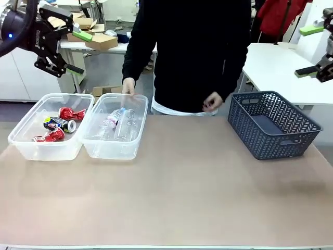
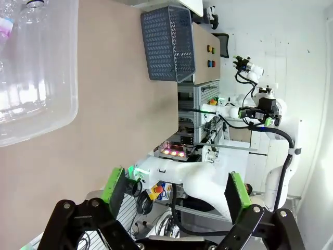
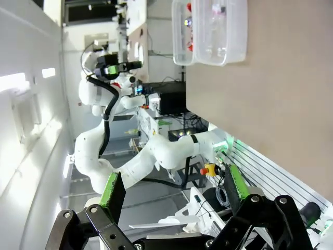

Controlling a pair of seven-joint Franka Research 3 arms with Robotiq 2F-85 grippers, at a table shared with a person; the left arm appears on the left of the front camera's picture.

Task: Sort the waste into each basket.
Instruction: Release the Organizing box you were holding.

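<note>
Across the tan table (image 1: 182, 198), dented red cans (image 1: 62, 125) fill your left clear tub (image 1: 31, 148), clear bottles (image 1: 122, 125) the tub beside it (image 1: 112, 151). The person's hand (image 1: 128, 86) seems on that rim; reaching in risks contact. Left gripper (image 1: 70, 49) and right gripper (image 1: 307, 52) hang apart, empty.

Tan table (image 1: 171, 203) spans foreground, front edge pale. Behind far left corner: white bench (image 1: 93, 48) stacked with cardboard boxes (image 1: 99, 40), another box (image 1: 106, 90) on grey floor below. Beyond right edge: white table (image 1: 281, 67), red garment (image 1: 278, 15) hanging above. White walls, bright even light.
</note>
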